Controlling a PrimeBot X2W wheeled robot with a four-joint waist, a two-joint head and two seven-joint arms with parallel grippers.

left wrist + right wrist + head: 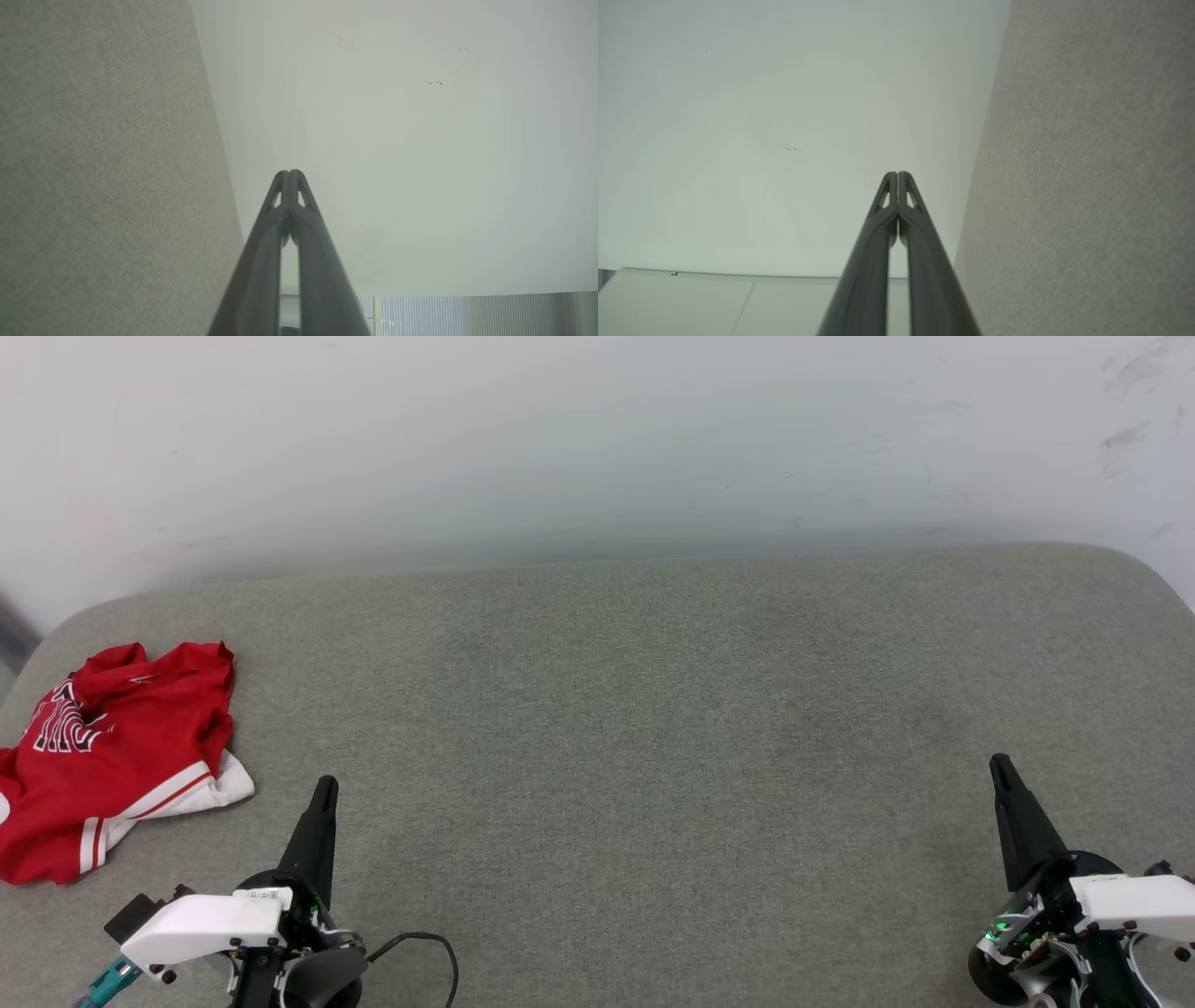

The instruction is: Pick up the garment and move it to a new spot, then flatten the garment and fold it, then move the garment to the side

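The garment (pixel 112 747), a red jersey with white striped trim and white lettering, lies crumpled at the far left of the grey padded surface (pixel 616 728). My left gripper (pixel 325 786) is shut and empty at the lower left, a short way right of the garment and apart from it. At the lower right stands my right gripper (pixel 999 763), also shut and empty, far from the garment. In the left wrist view the left gripper (pixel 289 172) has its fingertips pressed together. The right wrist view shows the right gripper (pixel 897 173) with its tips touching.
A pale wall (pixel 597 439) rises behind the padded surface's far edge. The surface has rounded corners at the back left and back right. A black cable (pixel 425 947) loops beside my left wrist.
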